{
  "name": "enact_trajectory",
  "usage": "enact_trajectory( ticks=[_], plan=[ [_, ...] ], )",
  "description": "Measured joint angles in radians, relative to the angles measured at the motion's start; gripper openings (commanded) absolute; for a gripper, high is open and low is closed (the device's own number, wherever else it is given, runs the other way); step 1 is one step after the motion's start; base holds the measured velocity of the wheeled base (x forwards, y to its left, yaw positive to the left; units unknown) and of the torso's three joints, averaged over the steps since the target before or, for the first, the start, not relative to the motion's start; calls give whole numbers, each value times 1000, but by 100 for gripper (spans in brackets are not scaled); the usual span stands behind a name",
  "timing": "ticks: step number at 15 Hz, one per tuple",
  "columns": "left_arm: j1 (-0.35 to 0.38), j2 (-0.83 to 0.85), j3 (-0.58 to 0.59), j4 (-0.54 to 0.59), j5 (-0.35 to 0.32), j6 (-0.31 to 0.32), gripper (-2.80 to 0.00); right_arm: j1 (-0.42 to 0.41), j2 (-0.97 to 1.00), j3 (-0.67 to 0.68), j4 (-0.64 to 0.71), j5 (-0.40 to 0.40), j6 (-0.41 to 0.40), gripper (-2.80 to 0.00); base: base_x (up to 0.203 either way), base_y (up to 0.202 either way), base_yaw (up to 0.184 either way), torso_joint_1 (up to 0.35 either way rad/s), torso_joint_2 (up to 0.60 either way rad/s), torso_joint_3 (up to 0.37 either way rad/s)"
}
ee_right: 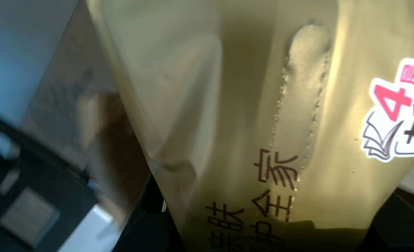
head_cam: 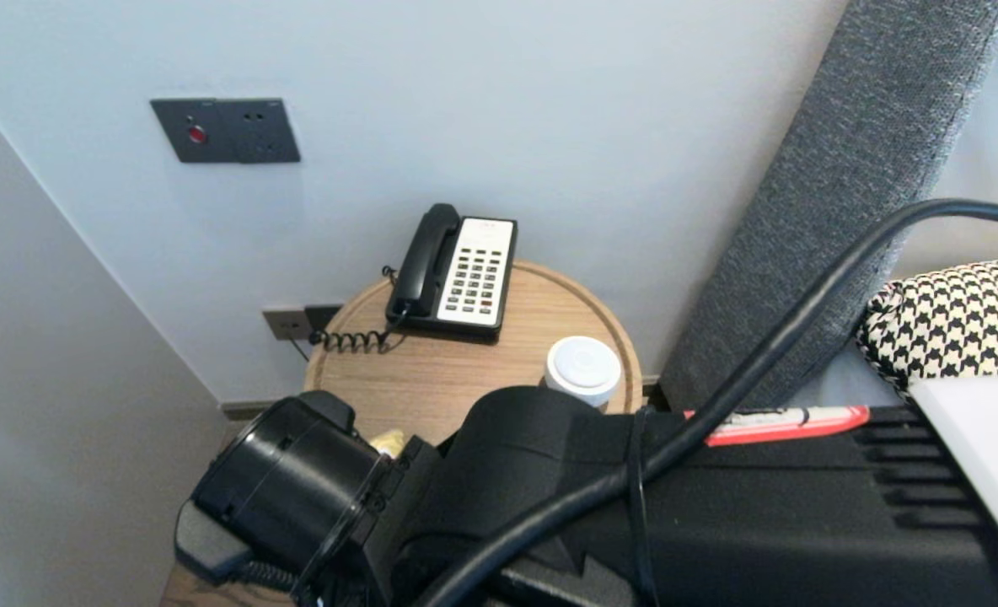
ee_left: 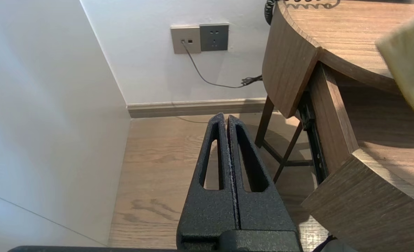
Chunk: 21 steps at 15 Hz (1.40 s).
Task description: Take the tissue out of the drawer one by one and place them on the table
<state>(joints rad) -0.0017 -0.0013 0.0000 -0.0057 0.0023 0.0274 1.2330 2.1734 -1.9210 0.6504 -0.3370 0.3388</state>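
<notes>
Looking down from the head camera, the round wooden table (head_cam: 431,371) sits in the middle of the frame against the wall, with a black and white phone (head_cam: 457,271) at its far edge and a cup with a white lid (head_cam: 583,369) near its right rim. The right arm (head_cam: 718,506) fills the whole bottom of the frame, and just a yellow corner of a plastic packet (head_cam: 388,440) peeks out by its wrist at lower centre, over the near edge of the table. A grey headboard (head_cam: 853,169) and a checked pillow (head_cam: 954,324) are off to the right. In the left wrist view, the left gripper (ee_left: 225,120) is clenched tight with nothing in it, parked low over the wooden floor (ee_left: 151,164) beside the table, whose drawer (ee_left: 385,119) is pulled open; the packet hangs blurry above the tabletop there. In the right wrist view, the right gripper (ee_right: 270,227) is grasping that packet, which fills nearly everything: yellow-green wrap with dark Chinese print, and the black fingers (ee_right: 399,224) hug it on both sides.
</notes>
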Motion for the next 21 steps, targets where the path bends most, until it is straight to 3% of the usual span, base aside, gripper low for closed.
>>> enact_trajectory(
  ticks=[6, 10, 21],
  plan=[
    [0, 0, 0, 0, 0, 0, -280, -137, -27, -10, -57, 0, 98, -280, 0, 0, 0, 0, 0, 0],
    [0, 0, 0, 0, 0, 0, -280, -220, -43, -12, -76, -1, 106, -280, 0, 0, 0, 0, 0, 0],
    [0, 0, 0, 0, 0, 0, -280, -268, 10, -13, -148, 1, 92, -280, 0, 0, 0, 0, 0, 0]
  ],
)
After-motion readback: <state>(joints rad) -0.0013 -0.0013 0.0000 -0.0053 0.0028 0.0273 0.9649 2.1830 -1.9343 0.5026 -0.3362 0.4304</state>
